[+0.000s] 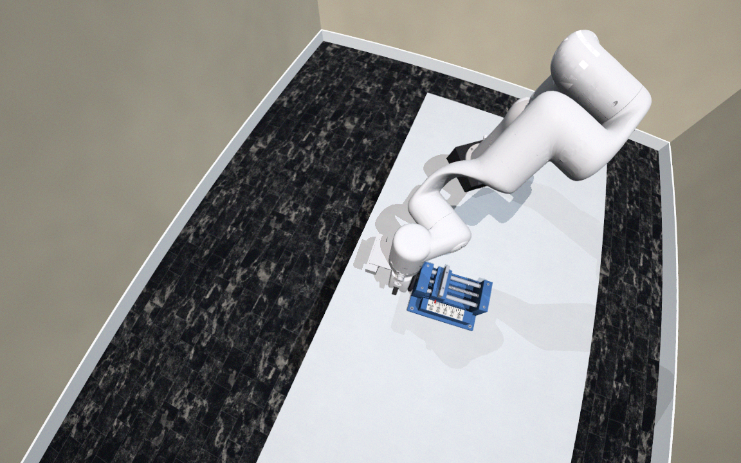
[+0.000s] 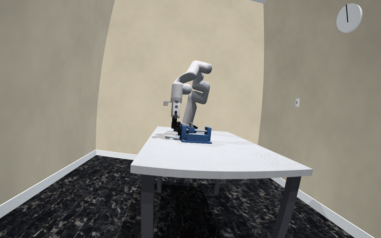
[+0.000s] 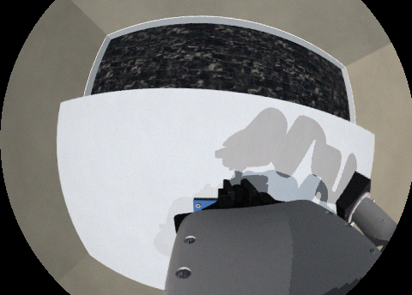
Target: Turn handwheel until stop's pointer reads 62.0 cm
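The end effector [image 2: 174, 123] is clamped on the handwheel [image 2: 176, 125], which sits at the left end of the blue jig [image 1: 449, 294]. The jig stands on the tabletop [image 1: 419, 380], and its scale [image 1: 447, 309] runs along the side farthest from the base, with a red pointer [image 1: 433, 301] near the handwheel end.

To crank well, I judge the wrist should circle the wheel's axis evenly, keeping a firm grip, and slow as the pointer nears the mark; the figures are too small to read here.

The wheel hangs low beside the jig, so the fingers pass close to the tabletop at the bottom of each turn. On the handwheel side of the jig the tabletop edge is near; beyond the jig's scale side lies broad open room.
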You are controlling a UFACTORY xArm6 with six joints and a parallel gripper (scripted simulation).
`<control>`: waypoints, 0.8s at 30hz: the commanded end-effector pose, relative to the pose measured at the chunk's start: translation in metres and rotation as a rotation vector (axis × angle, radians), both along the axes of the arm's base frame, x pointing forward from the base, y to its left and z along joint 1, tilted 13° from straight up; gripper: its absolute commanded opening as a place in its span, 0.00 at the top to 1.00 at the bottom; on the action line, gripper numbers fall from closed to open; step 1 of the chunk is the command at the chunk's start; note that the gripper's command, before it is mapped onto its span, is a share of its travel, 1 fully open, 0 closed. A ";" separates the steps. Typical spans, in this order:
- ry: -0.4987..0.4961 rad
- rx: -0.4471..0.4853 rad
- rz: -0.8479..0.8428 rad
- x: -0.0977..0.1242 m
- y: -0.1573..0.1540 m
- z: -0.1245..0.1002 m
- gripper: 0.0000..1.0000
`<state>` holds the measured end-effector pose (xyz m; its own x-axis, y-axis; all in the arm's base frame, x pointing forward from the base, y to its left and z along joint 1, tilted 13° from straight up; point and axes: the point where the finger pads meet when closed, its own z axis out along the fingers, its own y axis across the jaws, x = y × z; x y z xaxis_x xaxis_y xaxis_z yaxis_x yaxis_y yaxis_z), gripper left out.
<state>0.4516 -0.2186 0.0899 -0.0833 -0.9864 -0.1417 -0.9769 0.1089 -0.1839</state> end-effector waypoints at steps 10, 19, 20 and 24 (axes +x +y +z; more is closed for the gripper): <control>-0.001 -0.001 -0.001 -0.008 0.000 0.005 0.94; -0.001 -0.001 -0.001 -0.013 0.000 0.006 0.94; -0.001 -0.001 -0.001 -0.014 0.000 0.007 0.94; -0.001 -0.001 -0.001 -0.017 0.000 0.007 0.94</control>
